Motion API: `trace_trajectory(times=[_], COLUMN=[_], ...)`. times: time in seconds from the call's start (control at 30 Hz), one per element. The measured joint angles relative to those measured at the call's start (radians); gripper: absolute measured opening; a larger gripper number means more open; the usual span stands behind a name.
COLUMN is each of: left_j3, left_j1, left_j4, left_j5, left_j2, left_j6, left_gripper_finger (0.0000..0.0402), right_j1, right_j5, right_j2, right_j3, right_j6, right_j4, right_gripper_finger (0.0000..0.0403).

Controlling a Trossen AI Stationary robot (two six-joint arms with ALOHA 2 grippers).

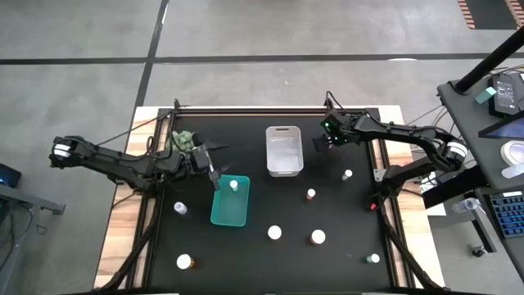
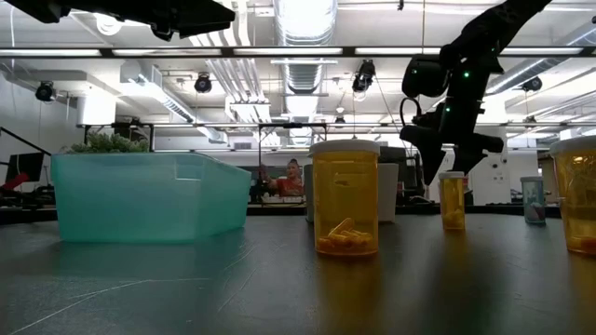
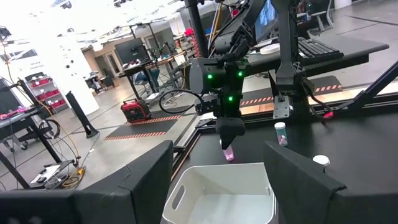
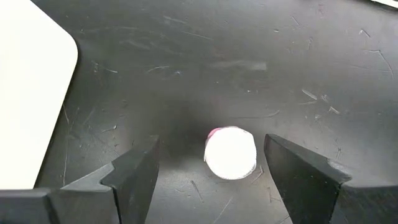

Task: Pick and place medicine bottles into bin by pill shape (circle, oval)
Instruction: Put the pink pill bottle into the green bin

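Hovering over the far side of the tabletop (image 1: pixel 270 262), the right pincer (image 4: pixel 211 165) is hanging with its fingers spread wide on either side of a small white-capped bottle (image 4: pixel 230 152), which is standing upright just beside the white bin (image 1: pixel 284 150). From across the table the bottle shows a pinkish body directly under the pincer. The left pincer (image 1: pixel 214 164) is waiting with its fingers apart above the teal bin (image 1: pixel 230 201), where one bottle (image 1: pixel 233 185) is already lying. The other medicine bottles are standing scattered, well apart, across the near half of the black tabletop.

The risk, to my eye, is in the descent: the cap is sitting nearer one finger than the other, so that finger may touch first and tip or skid the light bottle. Closing too high could also catch only the cap's rim and let it slip on the lift.
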Motion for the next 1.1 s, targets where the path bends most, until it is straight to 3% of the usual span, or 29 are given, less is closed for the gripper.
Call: trace_trajectory(times=[0.63,1.1], left_j3=[0.000,0.000], left_j1=[0.000,0.000], left_j4=[0.000,0.000], left_j5=[0.000,0.000], left_j2=[0.000,0.000], left_j6=[0.000,0.000], left_gripper_finger=[0.0233,0.0233], right_j1=[0.000,0.000], right_j5=[0.000,0.001], right_j2=[0.000,0.000], right_j3=[-0.018,-0.033], right_j6=[0.012,0.029], right_j4=[0.004,0.027], right_gripper_finger=[0.0262,0.0207])
